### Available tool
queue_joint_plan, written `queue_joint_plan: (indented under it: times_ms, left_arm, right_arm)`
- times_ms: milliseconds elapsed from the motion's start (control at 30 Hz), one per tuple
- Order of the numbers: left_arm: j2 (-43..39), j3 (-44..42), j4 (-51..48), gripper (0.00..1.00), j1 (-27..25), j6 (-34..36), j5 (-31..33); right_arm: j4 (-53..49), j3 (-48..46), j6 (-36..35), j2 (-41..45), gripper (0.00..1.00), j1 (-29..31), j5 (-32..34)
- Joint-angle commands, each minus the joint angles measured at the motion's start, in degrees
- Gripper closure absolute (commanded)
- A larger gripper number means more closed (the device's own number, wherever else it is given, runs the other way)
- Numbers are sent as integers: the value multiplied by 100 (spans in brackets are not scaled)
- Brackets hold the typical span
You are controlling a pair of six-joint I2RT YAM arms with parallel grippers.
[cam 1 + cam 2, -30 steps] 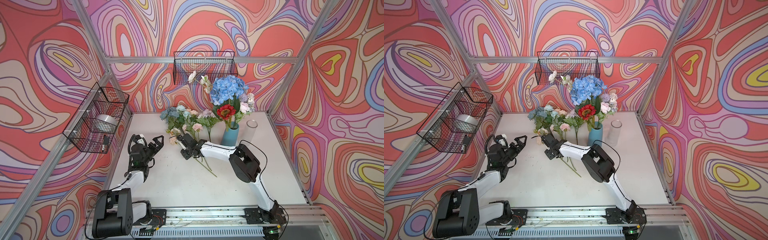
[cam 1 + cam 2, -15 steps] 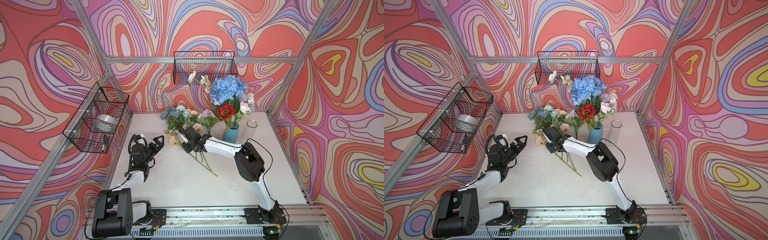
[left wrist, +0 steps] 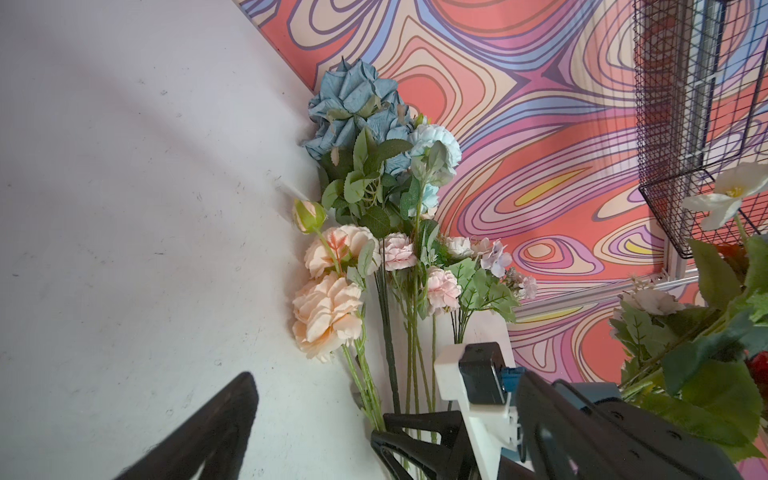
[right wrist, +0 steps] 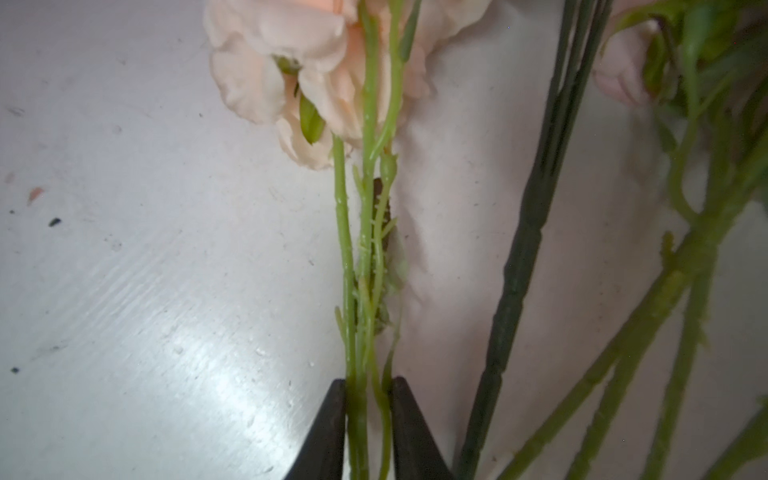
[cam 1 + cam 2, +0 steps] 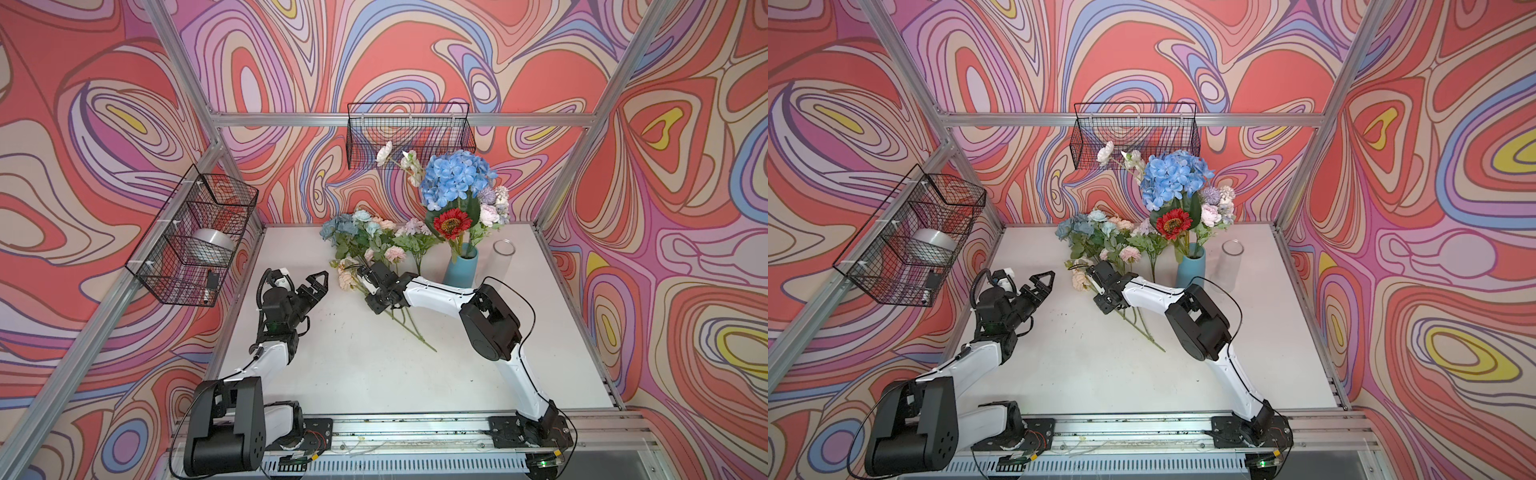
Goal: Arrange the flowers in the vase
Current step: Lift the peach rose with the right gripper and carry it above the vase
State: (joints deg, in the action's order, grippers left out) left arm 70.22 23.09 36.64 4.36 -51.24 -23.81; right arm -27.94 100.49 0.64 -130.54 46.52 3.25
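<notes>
Step in hand: pickup of the next bunch from the loose pile. Nearest, the left gripper hovers over the table at the 9 o'clock side, jaws spread wide, nothing in them. The right gripper sits low over the table. Its black fingertips are closing on either side of the pale green stems of the peach rose bunch, but it is not yet clamped on them. The bunch lies flat; in a top view its blooms are at about 10 o'clock from the grip and the cut ends trail toward 4 o'clock. A dark stem lies just beside the grip, outside the jaws. Farther back, at 12 o'clock, the dusty-blue roses and small pink blooms wait by the back wall. The blue vase stands at 2 o'clock from the grip, holding the blue hydrangea and red sunflower, with a clear glass cylinder beside it. Judgement: the next move needs a clean lift clear of the neighbouring stems. The cut ends must then tip down and thread into an already crowded vase mouth. The thin stems may swivel in the grip.
</notes>
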Motion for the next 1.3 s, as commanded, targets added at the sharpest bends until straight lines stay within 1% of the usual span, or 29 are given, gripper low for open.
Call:
queue_joint_plan:
  times_ms: [0, 100, 167, 233, 367, 400, 567, 667, 767, 1033, 1167, 1267]
  left_arm:
    - [-114, 2, 10, 0, -48, -9, 31]
    - [-202, 3, -55, 0, -63, 0, 50]
    - [-265, 9, -101, 0, -71, 4, 68]
    - [-311, 14, -154, 0, -80, 16, 86]
    - [-399, 11, -216, 0, -93, 27, 112]
    - [-411, 11, -224, 0, -93, 20, 106]
    - [-481, 14, -270, 0, -111, 31, 128]
    - [-515, 15, -280, 0, -127, 33, 131]
    - [-561, 20, -289, 0, -138, 28, 146]
    - [-590, 80, -198, 0, -269, 11, 221]
    - [-520, 193, -75, 0, -456, 73, 263]
    - [-395, 345, 55, 0, -745, 192, 298]
  right_arm:
    - [-21, -55, 45, -112, 83, 3, 9]
    - [3, -47, 51, -86, 83, 6, -97]
    - [-20, -12, 49, -115, 77, 3, -131]
    - [-21, -14, 64, -154, 73, 6, -112]
    - [21, -121, 94, -227, 74, 2, 15]
    - [17, -126, 102, -233, 76, 6, 26]
    - [153, -149, 156, -84, 99, 6, -66]
    - [393, -234, 190, 243, 100, 6, -292]
    - [692, -411, 208, 758, 100, -1, -503]
    - [1716, -1154, 48, 2216, 100, 5, -709]
    - [2086, -1369, -107, 2812, 100, -8, -801]
    - [2435, -1534, -250, 3293, 100, -40, -810]
